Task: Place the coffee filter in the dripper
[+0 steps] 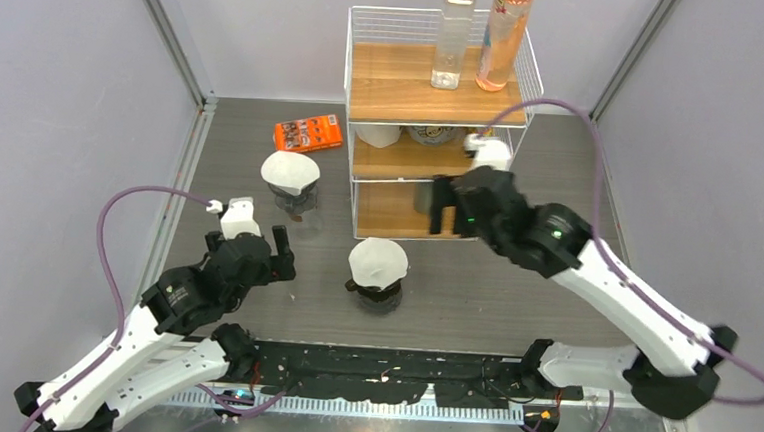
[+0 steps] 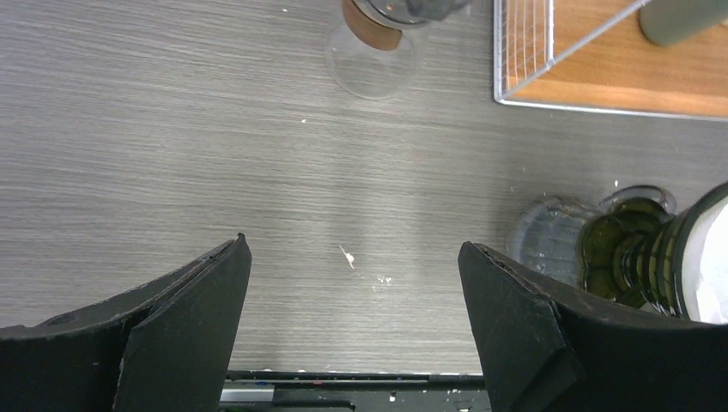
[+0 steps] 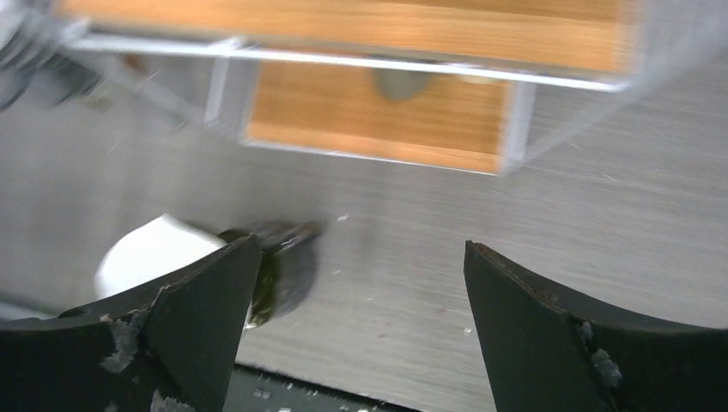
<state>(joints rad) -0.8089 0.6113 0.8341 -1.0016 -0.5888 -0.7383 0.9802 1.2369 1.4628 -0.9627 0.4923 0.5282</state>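
White coffee filter point(image 1: 377, 260) sits in the dripper point(image 1: 376, 296) — left pincer point(image 2: 352, 257) and right pincer point(image 3: 360, 253) both gape wide, empty.

**Both arms extended, grippers wide open**

The left arm point(image 1: 140, 346) reaches forward and low. The left gripper point(image 2: 352, 257) is spread wide and holds nothing. The right arm point(image 1: 624, 291) angles up and to the left. The right gripper point(image 3: 360, 257) gapes too, with nothing between its fingers.
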